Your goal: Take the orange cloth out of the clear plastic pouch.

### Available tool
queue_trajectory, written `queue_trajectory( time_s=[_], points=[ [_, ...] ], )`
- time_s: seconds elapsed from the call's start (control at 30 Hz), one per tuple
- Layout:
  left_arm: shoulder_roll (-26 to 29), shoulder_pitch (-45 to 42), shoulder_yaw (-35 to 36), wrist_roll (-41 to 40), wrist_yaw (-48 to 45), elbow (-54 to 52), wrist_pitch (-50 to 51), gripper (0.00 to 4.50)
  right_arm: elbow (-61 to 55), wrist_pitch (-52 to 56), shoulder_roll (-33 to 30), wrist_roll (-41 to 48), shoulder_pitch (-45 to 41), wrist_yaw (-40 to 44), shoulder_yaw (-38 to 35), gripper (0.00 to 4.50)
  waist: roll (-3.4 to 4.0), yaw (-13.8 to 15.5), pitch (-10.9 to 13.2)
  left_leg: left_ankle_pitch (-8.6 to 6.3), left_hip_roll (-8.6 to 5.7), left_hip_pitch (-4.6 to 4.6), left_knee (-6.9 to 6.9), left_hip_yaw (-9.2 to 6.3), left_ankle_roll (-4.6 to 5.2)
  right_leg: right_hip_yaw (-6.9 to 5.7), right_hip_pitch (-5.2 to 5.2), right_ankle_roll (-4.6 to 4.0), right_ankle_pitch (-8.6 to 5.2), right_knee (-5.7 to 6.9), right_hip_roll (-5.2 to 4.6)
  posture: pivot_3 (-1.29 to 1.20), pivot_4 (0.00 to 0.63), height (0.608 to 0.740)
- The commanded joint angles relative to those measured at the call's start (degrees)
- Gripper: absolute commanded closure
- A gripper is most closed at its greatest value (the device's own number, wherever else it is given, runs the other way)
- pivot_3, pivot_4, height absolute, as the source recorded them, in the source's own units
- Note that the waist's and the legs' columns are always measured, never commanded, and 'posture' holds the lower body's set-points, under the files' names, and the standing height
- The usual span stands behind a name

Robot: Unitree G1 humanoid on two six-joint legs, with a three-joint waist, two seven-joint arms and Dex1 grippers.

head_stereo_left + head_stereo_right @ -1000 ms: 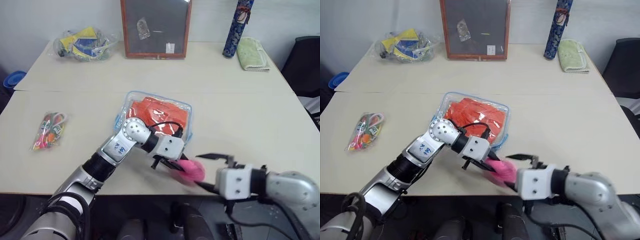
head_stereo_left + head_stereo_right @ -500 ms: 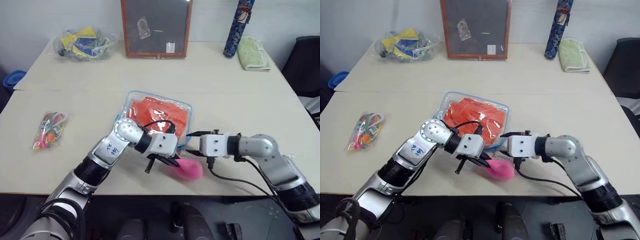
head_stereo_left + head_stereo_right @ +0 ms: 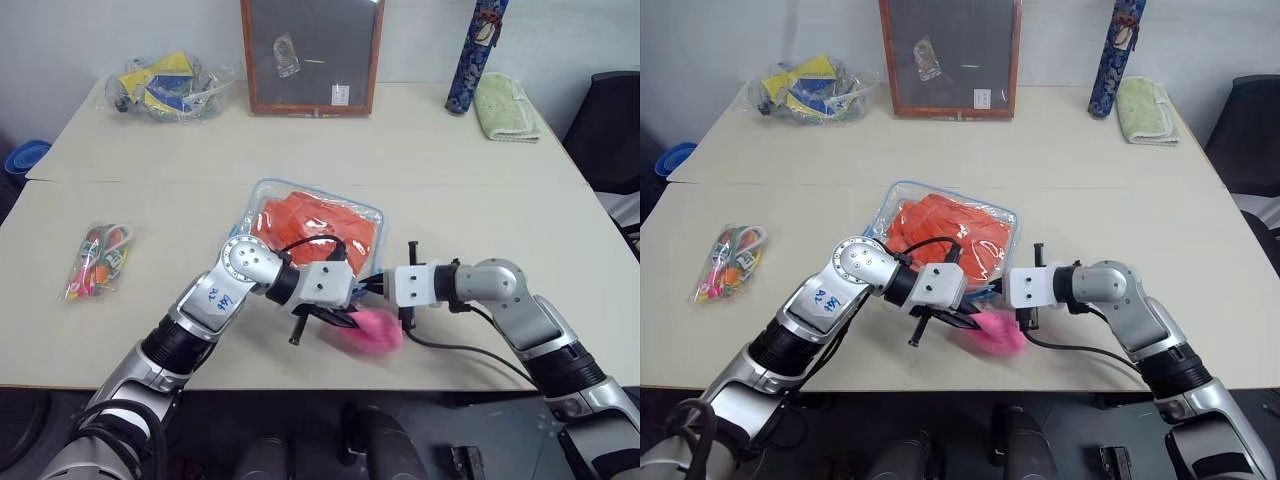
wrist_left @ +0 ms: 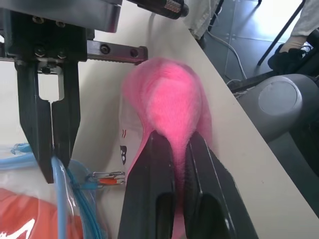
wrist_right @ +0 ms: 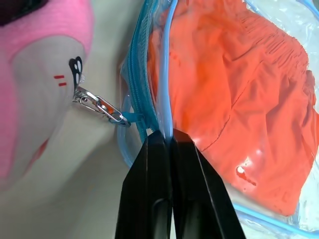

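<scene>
The clear plastic pouch (image 3: 372, 222) with light blue zipper edging lies flat at mid-table, and the orange cloth (image 3: 315, 228) is folded inside it. A pink plush heart (image 3: 372, 330) hangs from the zipper pull by a small metal clip (image 5: 99, 107). My left gripper (image 4: 172, 137) is shut on that heart, just off the pouch's near right corner. My right gripper (image 5: 167, 134) comes in from the right and is shut on the pouch's blue zipper edge (image 5: 137, 89) at the same corner. Through the plastic the cloth (image 5: 234, 99) shows wrinkled.
At the back stand a framed blackboard (image 3: 310, 55), a wrinkly bag of yellow and blue items (image 3: 170, 88), a dark blue tube (image 3: 475, 55) and a pale green towel (image 3: 505, 108). A small packet of colourful bits (image 3: 98, 260) lies left. The table's front edge runs just below the grippers.
My right gripper has come forward from the table's front edge to the pouch's corner and shut on the zipper edge. The left gripper has kept its hold on the pink heart.
</scene>
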Motion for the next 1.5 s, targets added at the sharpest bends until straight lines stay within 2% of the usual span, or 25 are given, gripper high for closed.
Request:
queue_trajectory(
  time_s=[0.03, 0.17, 0.37, 0.5, 0.7, 0.87, 1.0, 1.2, 1.3, 1.5],
  points=[
    [0.2, 0.4, 2.7, -1.6, 1.5, -1.2, 1.8, 4.50, 0.1, -2.0, -0.4, 0.2, -1.5, 0.8, -0.8, 4.49, 0.00, 0.0, 0.0, 0.00, 0.00, 0.00, 0.00, 0.00, 0.00, 0.00, 0.00, 0.00, 0.00, 0.00, 0.00, 0.00, 0.150, 0.740],
    [2.0, 1.6, 8.1, -5.4, 3.3, -3.1, 7.8, 4.50, 3.1, -6.1, -3.6, -1.1, -2.5, 1.3, -2.3, 4.49, 0.01, -0.1, 0.0, 0.00, 0.01, -0.01, 0.01, -0.01, 0.00, -0.01, -0.01, 0.00, 0.00, 0.02, -0.02, 0.00, 0.150, 0.740],
    [12.4, 9.9, 18.6, -13.8, 1.3, -10.8, 16.4, 4.50, 6.8, -15.9, -9.5, 0.2, -0.4, 2.9, -3.7, 4.49, 0.04, -0.9, 0.0, -0.01, 0.05, -0.03, 0.00, -0.10, -0.02, -0.08, -0.02, -0.01, -0.01, -0.04, -0.04, 0.00, 0.150, 0.740],
    [17.9, 14.3, 23.6, -16.6, 1.7, -12.8, 18.0, 4.50, 7.4, -20.4, -11.5, 0.5, 1.3, 2.7, -4.3, 4.49, 0.07, -1.0, 0.0, -0.04, 0.06, -0.06, 0.02, -0.17, -0.07, -0.12, -0.02, -0.03, -0.02, -0.13, -0.06, 0.00, 0.150, 0.740],
    [25.5, 19.8, 32.2, -19.0, 1.4, -9.1, 18.2, 4.50, 5.6, -25.0, -15.0, 3.0, 4.8, 3.4, -6.6, 4.49, 0.10, -1.1, 0.1, -0.07, 0.07, -0.04, 0.06, -0.19, -0.14, -0.13, -0.02, -0.06, -0.04, -0.20, -0.08, 0.00, 0.150, 0.740],
    [31.1, 22.8, 38.5, -20.0, -0.9, 1.4, 17.0, 4.50, 2.7, -29.5, -19.5, 8.1, 10.0, 5.9, -8.7, 4.49, 0.16, -1.2, 0.1, -0.09, 0.09, -0.03, 0.06, -0.19, -0.17, -0.17, -0.03, -0.10, -0.06, -0.19, -0.06, 0.00, 0.150, 0.740],
    [32.1, 25.6, 37.6, -18.2, -0.6, 2.2, 13.3, 4.50, 2.1, -30.3, -20.4, 10.1, 11.5, 6.7, -9.1, 4.49, 0.18, -1.2, 0.1, -0.11, 0.10, -0.02, 0.06, -0.17, -0.16, -0.17, -0.05, -0.10, -0.07, -0.20, -0.07, 0.00, 0.150, 0.740],
    [28.2, 25.9, 35.4, -20.3, 2.8, -0.6, 14.9, 4.50, 0.2, -24.7, -19.2, 11.6, 11.4, 6.5, -8.9, 4.49, 0.18, -1.1, 0.1, -0.14, 0.12, -0.02, 0.06, -0.13, -0.18, -0.14, -0.07, -0.11, -0.07, -0.16, -0.06, 0.00, 0.150, 0.740],
    [26.6, 25.2, 35.0, -20.3, 5.1, 0.1, 16.4, 3.61, -0.8, -21.8, -19.5, 12.4, 12.1, 6.2, -9.9, 3.79, 0.18, -1.1, 0.1, -0.14, 0.12, -0.01, 0.06, -0.13, -0.18, -0.14, -0.06, -0.11, -0.07, -0.15, -0.06, 0.00, 0.150, 0.740],
    [27.8, 27.3, 37.5, -23.3, 2.5, 0.2, 18.2, 1.73, -5.5, -16.8, -20.7, 13.1, 18.6, 3.0, -16.3, 1.67, 0.18, -1.1, 0.1, -0.15, 0.13, -0.03, 0.05, -0.14, -0.18, -0.15, -0.07, -0.11, -0.07, -0.17, -0.06, 0.00, 0.150, 0.740]
  ],
)
